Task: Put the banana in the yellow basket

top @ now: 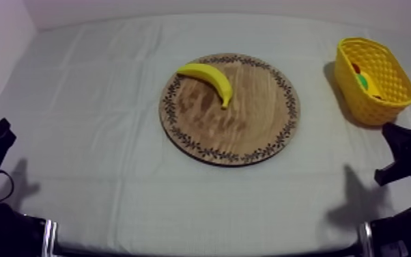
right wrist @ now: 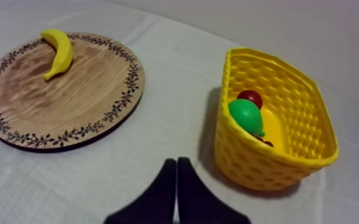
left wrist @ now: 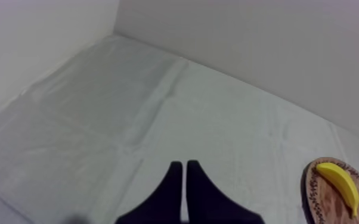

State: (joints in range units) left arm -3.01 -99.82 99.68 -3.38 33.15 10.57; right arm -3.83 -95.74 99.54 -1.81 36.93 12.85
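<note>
My left gripper [left wrist: 185, 168] has its two black fingers pressed together, with nothing between them. It sits low over the left side of the table [top: 99, 102], well apart from the wooden board [left wrist: 325, 204].

My right gripper [right wrist: 176, 164] has its fingers pressed together too, and it holds nothing. It hangs well above the table, near its right edge. The yellow basket [right wrist: 259, 170] is just ahead of it on one side, and the wooden board is farther off on the other side.

The wooden board lies in the middle of the table. The banana [top: 211, 76] lies on it, close to the far rim, on the left part. One end of the banana is by the rim and the other end points toward the middle. Both grippers are well apart from it.

The yellow basket stands by the right edge of the table, near the far corner and apart from the wooden board. Inside it, a green fruit [right wrist: 245, 116] and a small red fruit [right wrist: 250, 96] lie just beside each other.
</note>
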